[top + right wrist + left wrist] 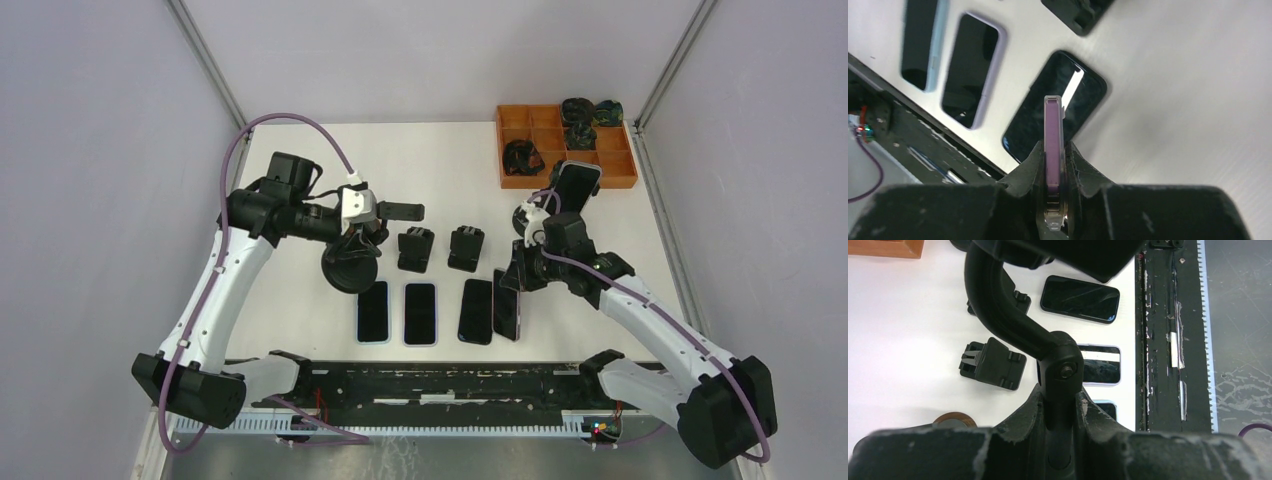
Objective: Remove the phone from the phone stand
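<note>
The phone (1053, 130), in a lilac case, stands on edge in the lower middle of the right wrist view. My right tool (1053, 152) is pinching it by its two flat faces. In the overhead view it sits just right of centre (507, 305), at the right end of a row of three other phones (420, 313) lying flat on the white worktop (300, 180). It hangs over, or just beside, the nearest dark phone (1083, 90).

Left of centre, the black stand (350, 268) is well apart from the phone. My left tool (1060, 400) is pressed onto the stand's jointed neck (998, 305).

I judge the phone already clear of the stand, so the step in hand is setting it down. That calls for lowering it flat onto bare worktop without landing on its neighbour, then letting go.

I cannot tell whether the phone's lower edge touches anything. The stand's cradle is cut off at the top of the left wrist view. Two small black holders (416, 248) sit above the row. An orange tray (620, 180) occupies the upper right, and an upright object (577, 185) just below it is hard to identify.
</note>
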`<action>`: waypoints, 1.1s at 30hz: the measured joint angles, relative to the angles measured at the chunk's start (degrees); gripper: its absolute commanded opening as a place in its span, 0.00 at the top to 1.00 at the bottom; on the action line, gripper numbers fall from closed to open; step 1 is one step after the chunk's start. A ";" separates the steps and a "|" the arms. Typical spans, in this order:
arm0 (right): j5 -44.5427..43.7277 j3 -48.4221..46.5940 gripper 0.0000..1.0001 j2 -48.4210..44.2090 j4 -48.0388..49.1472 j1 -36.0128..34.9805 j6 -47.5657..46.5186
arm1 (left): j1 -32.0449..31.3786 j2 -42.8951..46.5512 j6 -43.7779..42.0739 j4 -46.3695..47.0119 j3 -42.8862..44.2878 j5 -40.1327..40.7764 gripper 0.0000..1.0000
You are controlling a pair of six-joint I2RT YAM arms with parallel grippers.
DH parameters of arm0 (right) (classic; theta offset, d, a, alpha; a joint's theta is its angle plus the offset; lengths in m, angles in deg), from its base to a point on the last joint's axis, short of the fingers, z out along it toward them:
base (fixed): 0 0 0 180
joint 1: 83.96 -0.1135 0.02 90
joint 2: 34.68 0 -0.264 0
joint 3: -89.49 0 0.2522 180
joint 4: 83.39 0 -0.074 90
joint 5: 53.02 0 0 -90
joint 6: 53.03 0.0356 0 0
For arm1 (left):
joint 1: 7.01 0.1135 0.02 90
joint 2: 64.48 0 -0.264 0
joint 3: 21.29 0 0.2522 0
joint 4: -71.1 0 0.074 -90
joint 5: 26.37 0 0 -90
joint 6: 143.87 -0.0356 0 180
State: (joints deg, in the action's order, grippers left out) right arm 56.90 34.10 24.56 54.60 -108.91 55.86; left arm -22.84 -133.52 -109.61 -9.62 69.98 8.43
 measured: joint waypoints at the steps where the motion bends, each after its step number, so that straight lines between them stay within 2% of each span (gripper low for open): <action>1: -0.85 1.09 1.00 0.00 -0.07 -0.37 -0.13 | 0.00 0.00 0.02 0.04 0.02 -0.04 0.98; 6: -3.37 3.28 1.00 1.31 0.42 -0.44 0.28 | 0.02 0.00 0.20 0.07 0.42 -0.39 0.98; 7: -3.74 3.28 0.95 1.57 0.79 -0.46 0.37 | 0.02 0.00 0.22 0.09 0.52 -0.39 0.98; 9: -4.59 3.28 0.72 1.97 1.20 -0.52 0.74 | 0.02 0.00 0.22 0.17 0.59 -0.42 0.98; 11: -5.68 3.30 0.57 2.23 1.62 -0.57 1.31 | 0.02 0.00 0.24 0.24 0.59 -0.42 0.98; 14: -9.62 4.33 0.40 2.34 3.21 -0.61 1.05 | 0.02 0.00 0.24 0.24 0.59 -0.44 0.98; 20: -15.08 7.06 0.18 0.81 3.74 -0.50 0.98 | 0.02 0.00 0.26 0.26 0.59 -0.70 0.98; 24: -17.64 7.61 0.14 -1.16 3.80 -0.50 0.98 | 0.02 0.00 0.26 0.26 0.59 -0.87 0.98; 33: -19.26 15.52 0.16 -3.34 5.25 -0.50 2.21 | 0.02 0.00 0.79 0.92 0.59 -0.87 0.98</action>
State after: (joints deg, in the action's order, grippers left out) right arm 37.65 49.62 21.22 59.85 -109.42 58.07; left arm -22.82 -133.52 -108.82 -8.70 70.57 7.56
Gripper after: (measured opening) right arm 0.853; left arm 0.244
